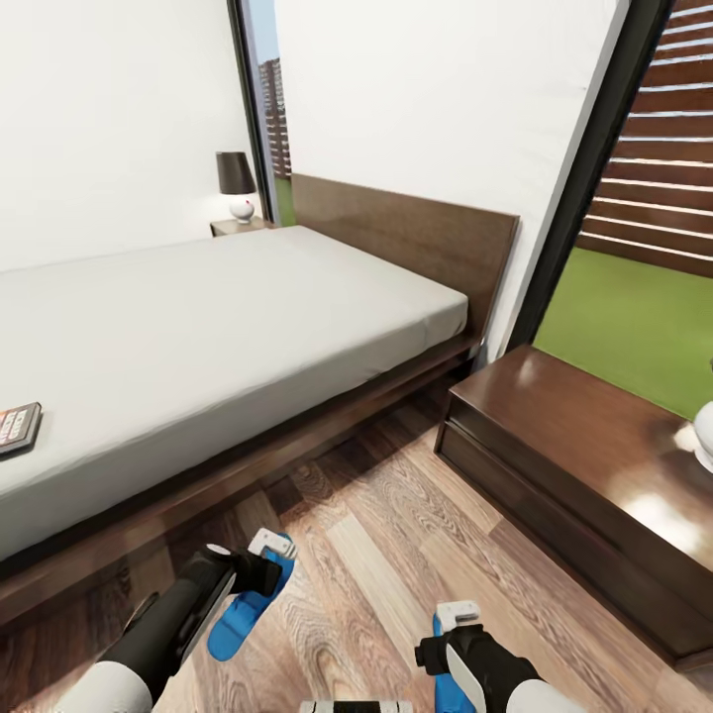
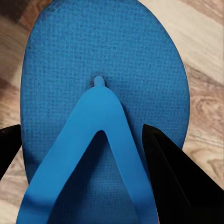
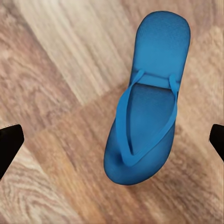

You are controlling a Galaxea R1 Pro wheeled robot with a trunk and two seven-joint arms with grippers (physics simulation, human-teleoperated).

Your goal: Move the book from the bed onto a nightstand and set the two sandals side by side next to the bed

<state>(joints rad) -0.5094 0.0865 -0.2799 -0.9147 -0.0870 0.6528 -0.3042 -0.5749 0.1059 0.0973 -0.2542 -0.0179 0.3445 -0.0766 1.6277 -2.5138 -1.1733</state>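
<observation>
Left tool (image 2: 81, 154) held one sandal (image 2: 102, 70), lifted; right tool (image 3: 112, 140) hung released above the other (image 3: 149, 102); book (image 1: 18, 426) lay on bed (image 1: 198, 317); advised: align both sandals parallel beside bed.

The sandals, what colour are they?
Bright blue sandals, clearest in the right wrist view.

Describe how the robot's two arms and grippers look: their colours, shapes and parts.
Each arm has a white rounded shell lower down and a glossy black tubular forearm. The left gripper and the right gripper each carry a small white block at the wrist end. In the wrist views the fingers are flat, black and wedge-shaped.
</observation>
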